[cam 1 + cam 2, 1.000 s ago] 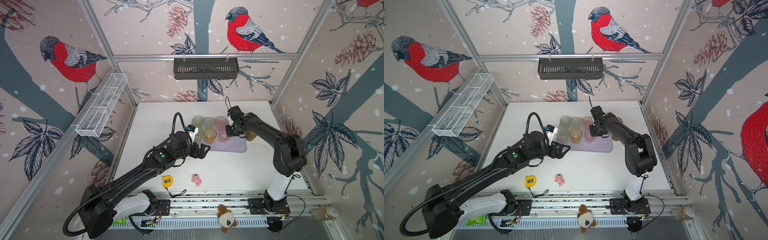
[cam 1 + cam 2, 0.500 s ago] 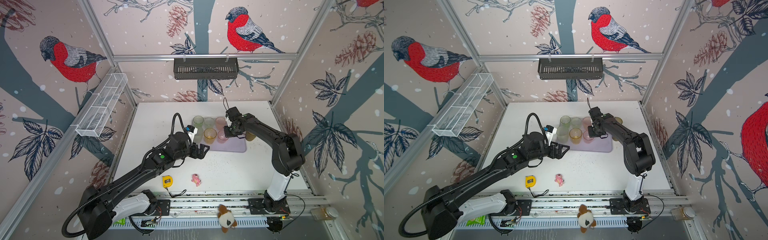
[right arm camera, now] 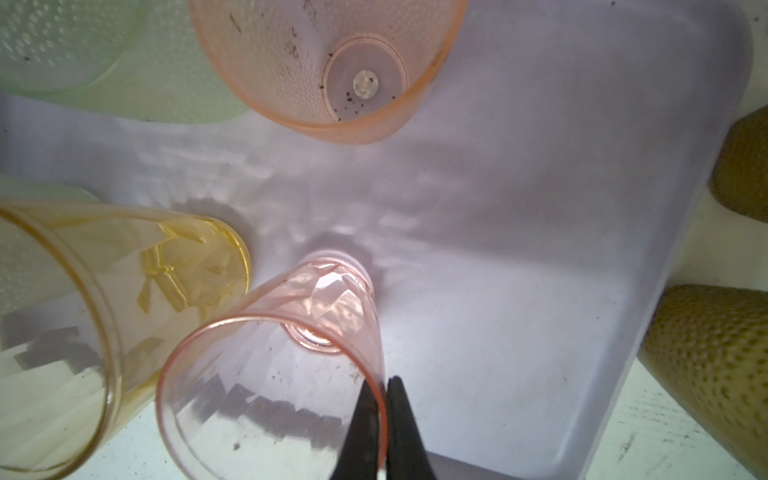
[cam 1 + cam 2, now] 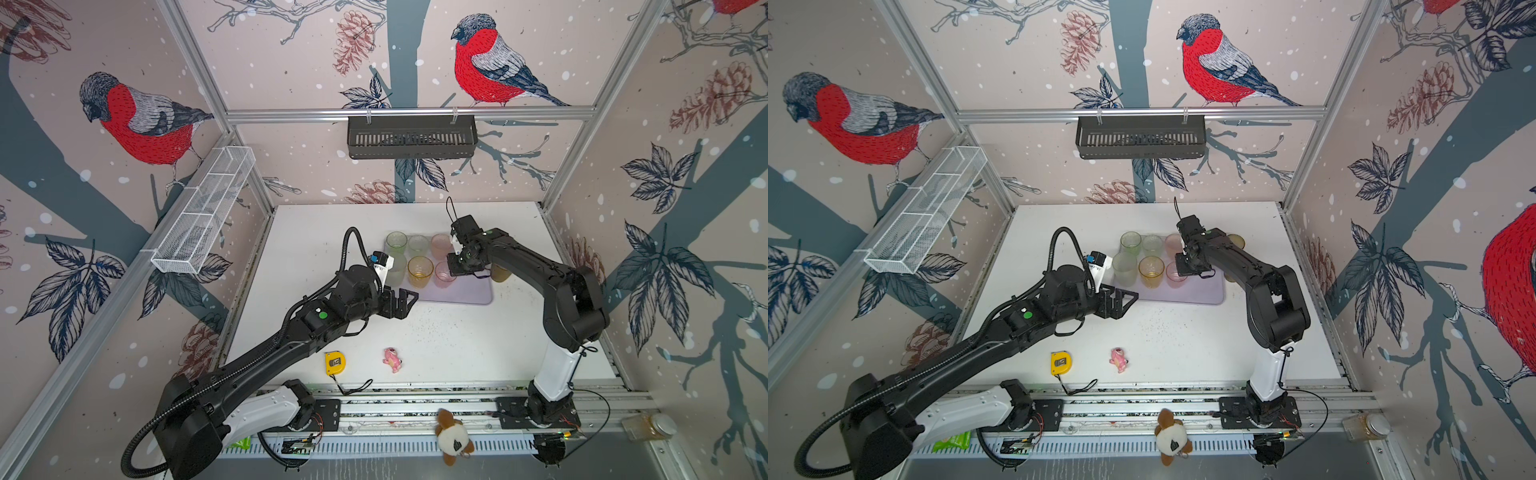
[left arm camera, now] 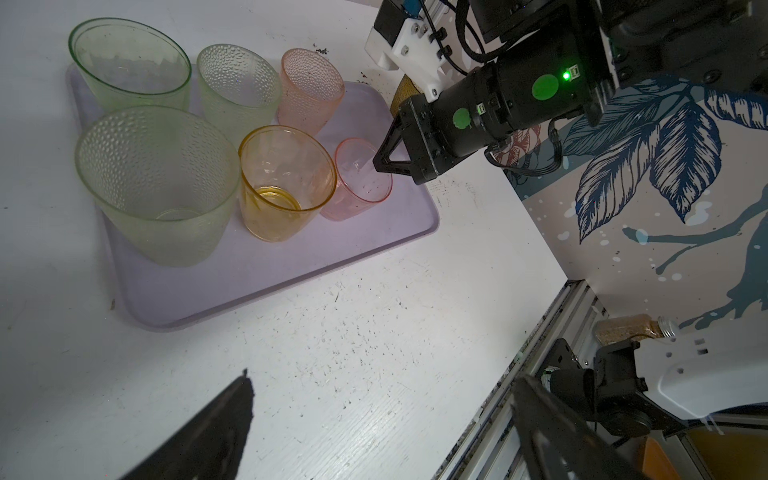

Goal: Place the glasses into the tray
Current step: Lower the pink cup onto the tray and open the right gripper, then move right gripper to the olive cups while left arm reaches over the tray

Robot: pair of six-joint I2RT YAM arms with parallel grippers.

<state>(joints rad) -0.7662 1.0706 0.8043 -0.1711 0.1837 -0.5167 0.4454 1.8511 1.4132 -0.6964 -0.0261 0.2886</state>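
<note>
The lavender tray [image 4: 465,297] [image 5: 257,278] lies at mid-table. On it stand several glasses: a green one [image 4: 396,242], two frosted ones [image 4: 418,245] [image 4: 395,270], a dotted pink one [image 4: 440,245] and an amber one [image 4: 419,272]. My right gripper [image 3: 382,388] [image 4: 452,271] is shut on the rim of a smooth pink glass [image 3: 270,374] [image 4: 444,277] beside the amber one, with its base at the tray floor. Two brown glasses [image 3: 715,365] [image 3: 744,166] stand on the table just off the tray's right edge. My left gripper [image 4: 401,301] [image 5: 382,376] hangs open and empty near the tray's front left corner.
A yellow tape measure [image 4: 334,362] and a small pink toy [image 4: 392,359] lie near the front edge. A plush toy [image 4: 453,436] and an amber jar [image 4: 648,428] sit on the front rail. A black basket [image 4: 411,137] hangs on the back wall and a white mesh basket [image 4: 203,212] on the left wall.
My right gripper has shifted slightly left with the pink glass, toward the amber one. The left arm has stayed still.
</note>
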